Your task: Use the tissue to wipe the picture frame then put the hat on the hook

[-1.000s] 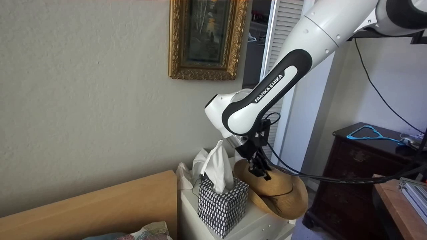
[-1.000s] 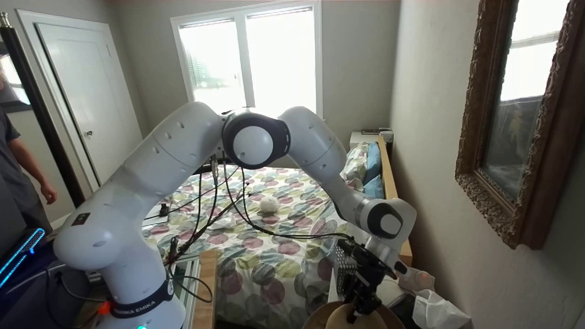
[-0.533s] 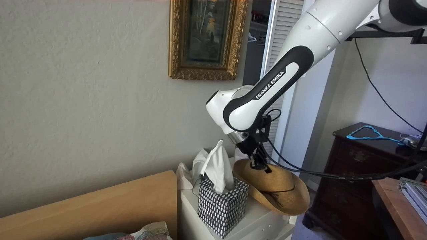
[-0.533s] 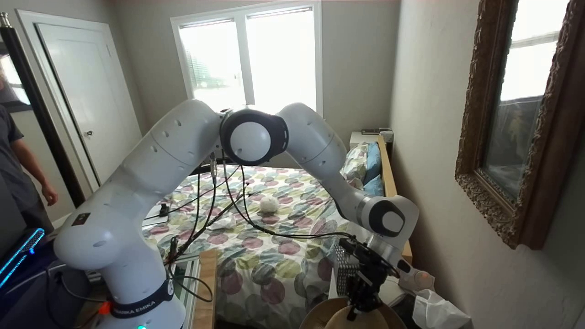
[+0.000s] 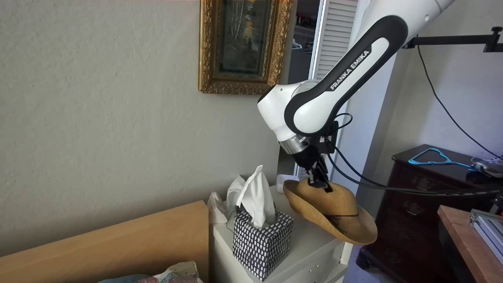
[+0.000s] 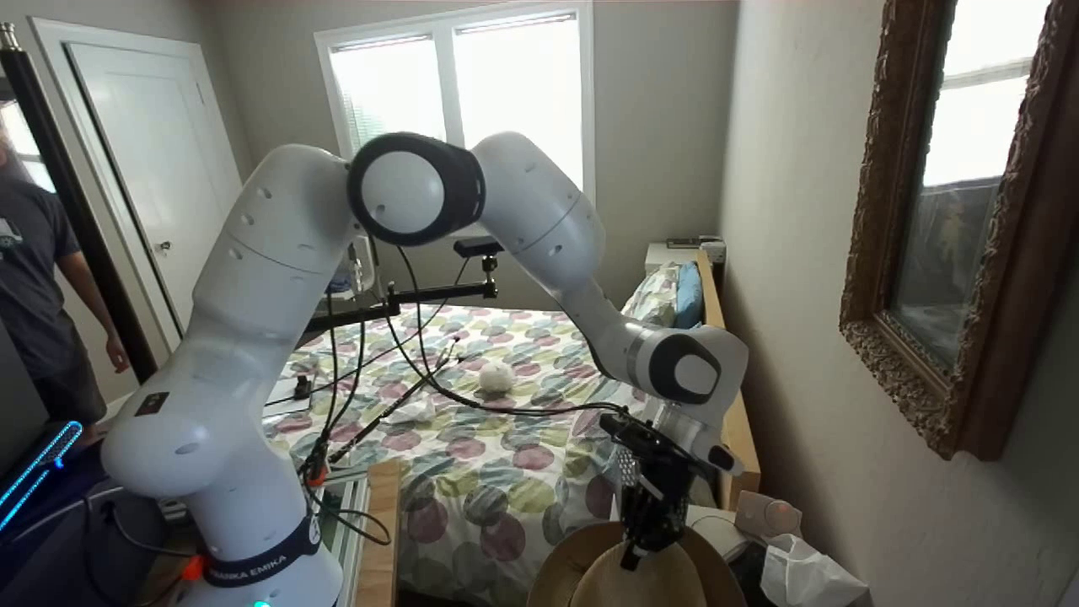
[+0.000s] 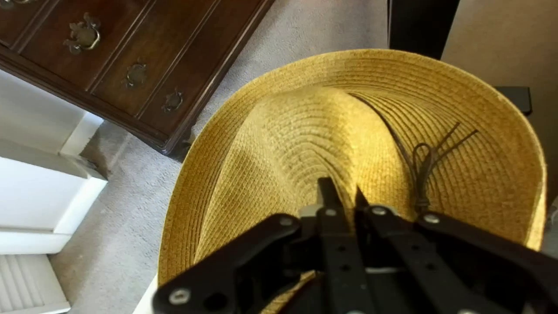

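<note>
The hat (image 5: 332, 206) hangs just beneath the hand (image 7: 342, 188), whose fingers (image 7: 330, 192) are drawn together, clamped on a fold at the top of the crown. In an exterior view its long axis slopes from a high end nearer the wall (image 5: 118, 118) to a low end toward the dark chest (image 5: 414, 184), so the hollow of the crown presumably faces downward. The coming move probably turns on that tilt: the step in hand looks like carrying the hat to the hook, and the hollow or brim would likely need turning to meet it. No hook can be made out, so its direction from the hand cannot be told. The hat appears raised off the white surface (image 5: 304, 236) and reaches past its edge; so small a pinch may let it swing. The frame (image 5: 239, 85) hangs above the hand, apart from it. On the surface, the box (image 5: 261, 243) holds a tissue (image 5: 257, 200) standing out of its top; whether this is the one for wiping cannot be told. What the chest holds is hidden.
</note>
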Robot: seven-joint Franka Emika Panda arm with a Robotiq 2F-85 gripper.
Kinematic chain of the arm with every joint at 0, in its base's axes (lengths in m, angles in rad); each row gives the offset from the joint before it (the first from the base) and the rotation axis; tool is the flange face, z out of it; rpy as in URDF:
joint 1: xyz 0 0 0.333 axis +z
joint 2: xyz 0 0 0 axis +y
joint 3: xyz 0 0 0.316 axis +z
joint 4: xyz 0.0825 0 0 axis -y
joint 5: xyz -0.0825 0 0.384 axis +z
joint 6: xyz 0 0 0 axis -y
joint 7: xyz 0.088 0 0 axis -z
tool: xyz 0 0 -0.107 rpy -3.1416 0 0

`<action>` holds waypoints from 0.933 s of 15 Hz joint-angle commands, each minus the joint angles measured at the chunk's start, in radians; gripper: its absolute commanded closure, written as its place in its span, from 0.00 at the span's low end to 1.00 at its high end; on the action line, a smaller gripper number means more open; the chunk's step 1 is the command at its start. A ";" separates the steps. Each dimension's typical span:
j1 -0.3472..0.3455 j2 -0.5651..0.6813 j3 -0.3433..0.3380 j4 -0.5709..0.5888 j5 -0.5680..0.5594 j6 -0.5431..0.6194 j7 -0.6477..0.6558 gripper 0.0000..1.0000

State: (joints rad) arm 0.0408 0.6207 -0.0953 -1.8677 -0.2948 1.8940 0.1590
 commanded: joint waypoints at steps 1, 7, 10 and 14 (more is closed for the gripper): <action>0.036 -0.207 -0.004 -0.245 -0.013 0.141 0.150 0.98; 0.030 -0.458 -0.041 -0.514 -0.065 0.409 0.349 0.98; -0.001 -0.542 -0.074 -0.584 -0.139 0.552 0.391 0.98; -0.053 -0.652 -0.100 -0.645 -0.276 0.717 0.467 0.98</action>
State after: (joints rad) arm 0.0215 0.0865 -0.1895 -2.4310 -0.4699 2.5117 0.5489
